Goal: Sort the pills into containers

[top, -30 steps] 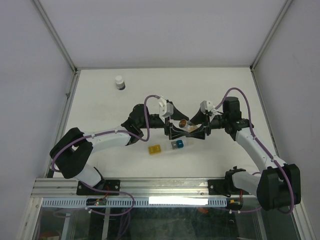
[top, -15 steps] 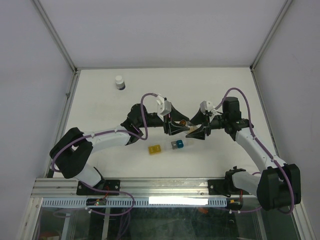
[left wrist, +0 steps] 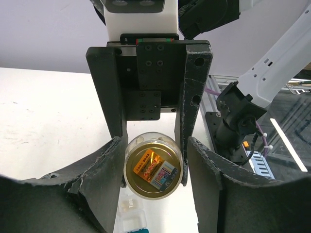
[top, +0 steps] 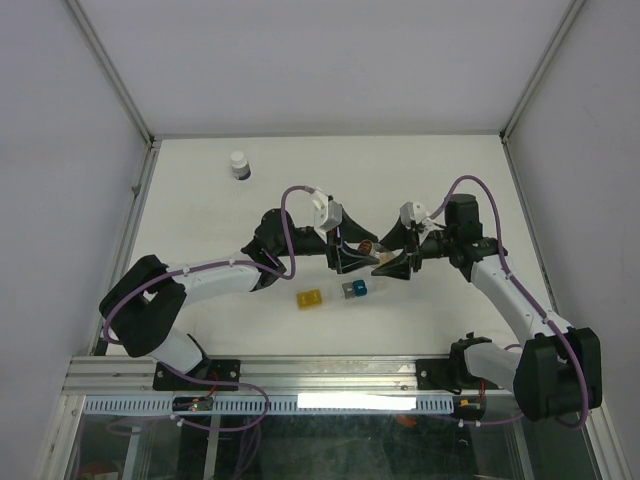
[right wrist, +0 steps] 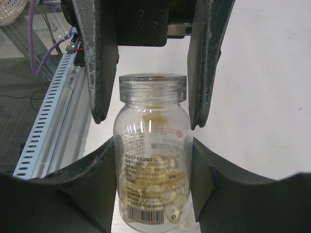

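Observation:
A clear bottle holding pale yellow pills hangs above the table between both arms. My right gripper is shut on its body. A gold lid with a sticker caps it. My left gripper stands open round that lid, its fingers close on both sides, with a thin gap on the right. From above, the bottle sits between the left gripper and the right gripper. The containers lie below: yellow, blue, and clear ones.
A small dark bottle with a white cap stands at the far left of the white table. Grey walls enclose the table on three sides. A metal rail runs along the near edge.
The left gripper's jaws have drawn in round the lid from a wider stance. The right arm and the bottle have stayed put.

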`<state>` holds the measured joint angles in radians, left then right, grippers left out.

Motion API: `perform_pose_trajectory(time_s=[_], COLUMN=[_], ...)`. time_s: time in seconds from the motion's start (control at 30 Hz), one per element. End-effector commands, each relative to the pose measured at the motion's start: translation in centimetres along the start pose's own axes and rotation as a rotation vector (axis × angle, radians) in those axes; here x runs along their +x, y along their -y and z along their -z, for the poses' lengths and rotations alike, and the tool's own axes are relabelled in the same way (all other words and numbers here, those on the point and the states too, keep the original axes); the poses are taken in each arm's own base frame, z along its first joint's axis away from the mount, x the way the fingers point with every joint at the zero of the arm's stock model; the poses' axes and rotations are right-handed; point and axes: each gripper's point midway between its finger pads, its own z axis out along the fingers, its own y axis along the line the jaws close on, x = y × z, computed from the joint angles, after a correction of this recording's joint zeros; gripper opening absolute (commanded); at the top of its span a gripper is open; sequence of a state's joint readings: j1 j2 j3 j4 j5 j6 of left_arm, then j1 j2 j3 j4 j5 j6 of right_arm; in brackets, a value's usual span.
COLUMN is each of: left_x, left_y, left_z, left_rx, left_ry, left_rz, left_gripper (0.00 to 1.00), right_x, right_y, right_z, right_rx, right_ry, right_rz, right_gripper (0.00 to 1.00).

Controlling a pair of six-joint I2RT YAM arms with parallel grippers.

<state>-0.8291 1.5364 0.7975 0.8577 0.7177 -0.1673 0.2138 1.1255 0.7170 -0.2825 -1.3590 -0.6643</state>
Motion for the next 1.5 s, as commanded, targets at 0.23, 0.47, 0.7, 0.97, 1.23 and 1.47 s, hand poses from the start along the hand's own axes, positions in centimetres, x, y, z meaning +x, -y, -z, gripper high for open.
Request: perform_pose_trajectory(time_s=[0.23,0.47,0.7,0.97,1.23,1.47], left_x=[-3.1,-5.6,-4.8,-4.3,-5.3,-6.2], left_y=[1.2,1.0,-1.3,-1.7,-0.6,-0.5], left_z=[0.7,1.3,0.7,-0.9,-0.7,0.4], left_rx=[0.002,-0.319,-0.651,-0.667,-0.616,-0.643], left_ry=[0.136,0.360,0.475,0.429,0.420,0.417], left_rz=[0.030,0.185,0.424,0.488,0.460,0.435], left_gripper=[0.00,0.00,0.00,0.13,0.75,0.90], right_x=[-1.9,-1.8,-1.8,-1.8,-1.9,-2.0], right_y=[-0.1,0.0,0.0,0.1,0.1,0.1], right_z=[0.0,0.0,0.0,0.0,0.0,0.0], right_rx=[-0.019,-0.019,-0.019,-0.014,-0.014,-0.012], right_ry=[0.028,0.028,0.027,0.025,0.025,0.026], right_rz=[0.076,0.065,0.065,0.066,0.067,0.069], right_gripper=[0.00,0.00,0.00,0.00,0.00,0.00])
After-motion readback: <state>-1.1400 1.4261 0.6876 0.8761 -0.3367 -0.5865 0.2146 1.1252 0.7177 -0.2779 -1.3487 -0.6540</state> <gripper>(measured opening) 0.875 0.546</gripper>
